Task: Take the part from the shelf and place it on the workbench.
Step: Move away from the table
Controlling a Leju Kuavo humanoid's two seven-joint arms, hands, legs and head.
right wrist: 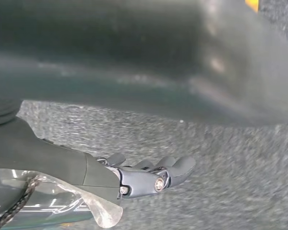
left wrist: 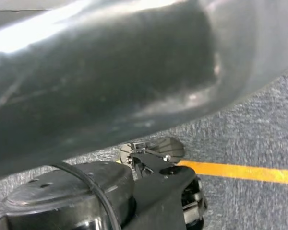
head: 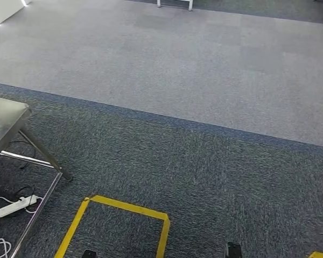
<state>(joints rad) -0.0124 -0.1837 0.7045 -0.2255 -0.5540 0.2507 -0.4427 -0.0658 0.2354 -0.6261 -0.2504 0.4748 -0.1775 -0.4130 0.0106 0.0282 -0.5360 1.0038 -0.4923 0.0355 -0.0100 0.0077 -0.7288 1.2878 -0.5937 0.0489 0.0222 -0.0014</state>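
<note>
A: Hands? Part?
B: Right hand [right wrist: 150, 175] hangs over carpet [head: 200, 177], fingers loosely curled and close together, holding nothing. Left hand [left wrist: 153, 158] – can't tell. No part in sight – steel table corner [head: 13, 115] bare; likely walking to the shelf.

Grey carpet [head: 192, 70] (darker speckled band nearer), yellow tape [head: 123, 207]

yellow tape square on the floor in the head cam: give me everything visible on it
The yellow tape outline lies flat on the dark grey-blue carpet, low in the head view. Three sides show: a far edge, and a left and right edge running down to the picture's bottom, so the near side is cut off. Corners look squared and the tape looks intact. It encloses bare carpet. A steel table stands to its left, apart from it.
</note>
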